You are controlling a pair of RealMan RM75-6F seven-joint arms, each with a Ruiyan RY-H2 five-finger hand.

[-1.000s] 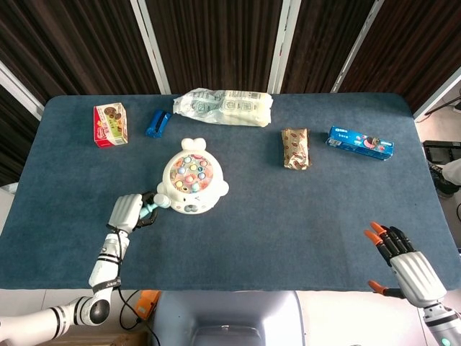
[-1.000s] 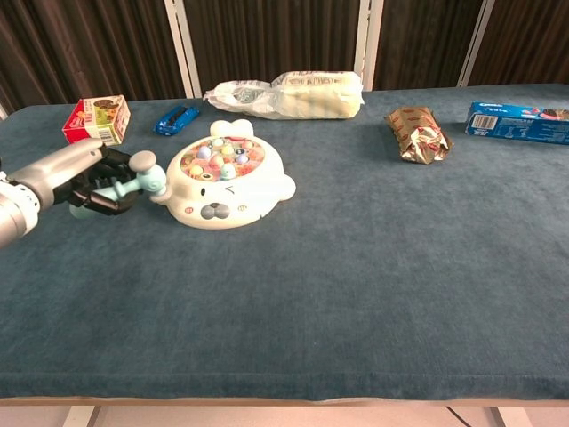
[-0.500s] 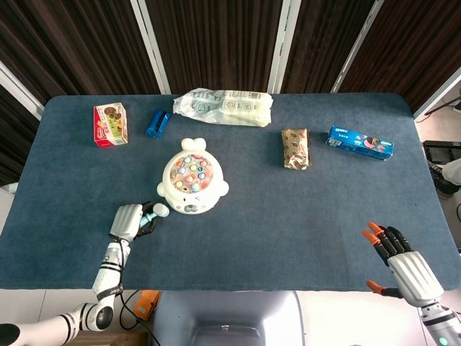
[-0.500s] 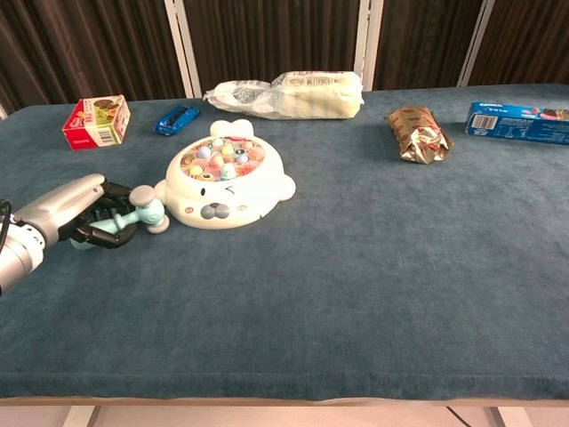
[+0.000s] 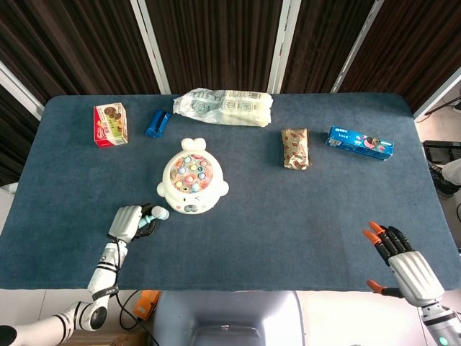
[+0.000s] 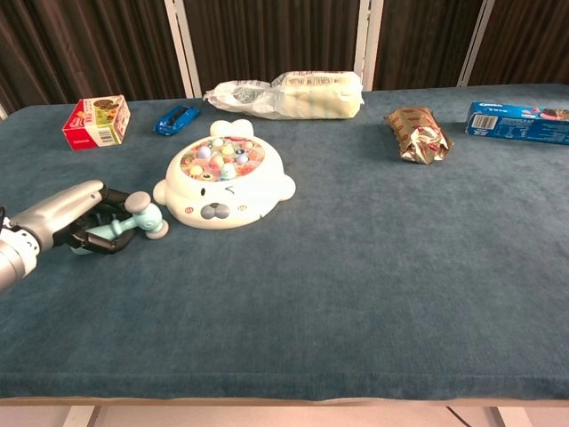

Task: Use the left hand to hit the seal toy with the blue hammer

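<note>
The white seal toy (image 5: 191, 183) (image 6: 222, 185), its round top full of coloured pegs, lies left of the table's middle. My left hand (image 5: 127, 223) (image 6: 64, 222) sits low at the table's front left, just left of the seal, and grips the handle of the small blue hammer (image 5: 152, 215) (image 6: 130, 223). The hammer's head points toward the seal's left side, a short gap away. My right hand (image 5: 403, 263) hovers open at the front right corner, fingers spread, holding nothing; the chest view does not show it.
Along the back lie a red snack box (image 5: 110, 124), a small blue toy car, a clear plastic bag of goods (image 5: 225, 107), a brown wrapped snack (image 5: 294, 148) and a blue biscuit box (image 5: 359, 143). The near table edge runs well below my left hand.
My left hand has drawn back toward the front edge and dropped lower with the hammer, taking the head away from the seal's side. The right hand stayed put.
</note>
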